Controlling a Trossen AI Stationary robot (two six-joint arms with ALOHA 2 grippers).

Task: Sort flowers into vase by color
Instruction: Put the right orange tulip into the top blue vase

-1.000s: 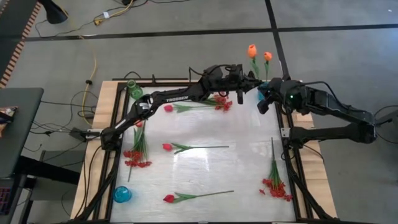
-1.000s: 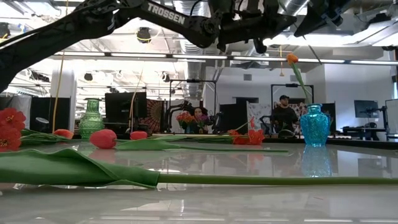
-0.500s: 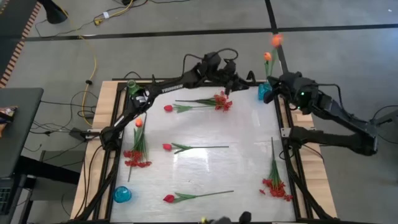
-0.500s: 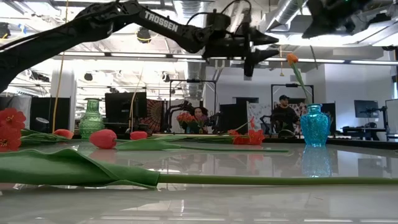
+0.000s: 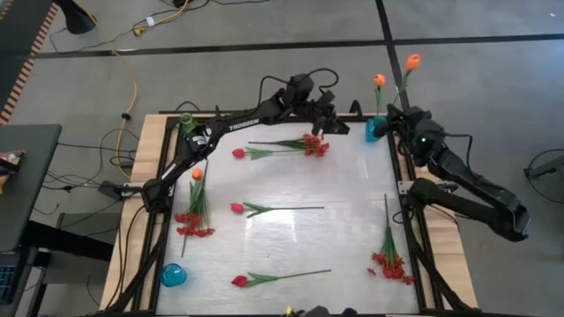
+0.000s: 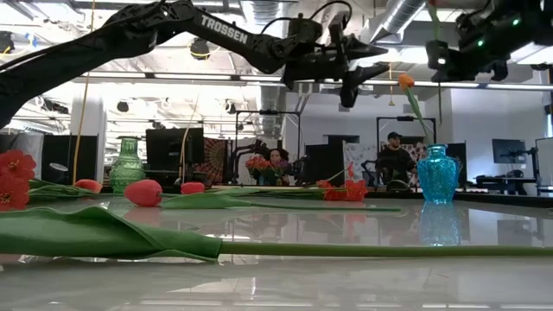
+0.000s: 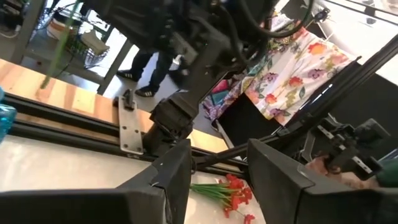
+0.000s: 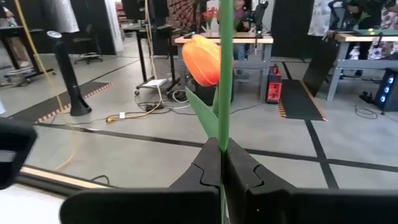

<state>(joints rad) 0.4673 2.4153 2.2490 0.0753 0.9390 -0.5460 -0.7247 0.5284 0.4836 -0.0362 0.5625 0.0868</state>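
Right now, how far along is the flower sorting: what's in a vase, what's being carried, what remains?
Done: one orange tulip stands in the blue vase by the right arm. In hand: the right gripper, fingers shut on the stem of a second orange tulip, holds it near that vase; the left gripper is open over the table. Left: three pinkish-red tulips and three red sprays lying flat.

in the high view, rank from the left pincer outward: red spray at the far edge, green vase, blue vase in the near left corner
1. Red spray, just under the left pincer, far edge.
2. Green vase, far left corner.
3. Blue vase, near left corner, farthest.
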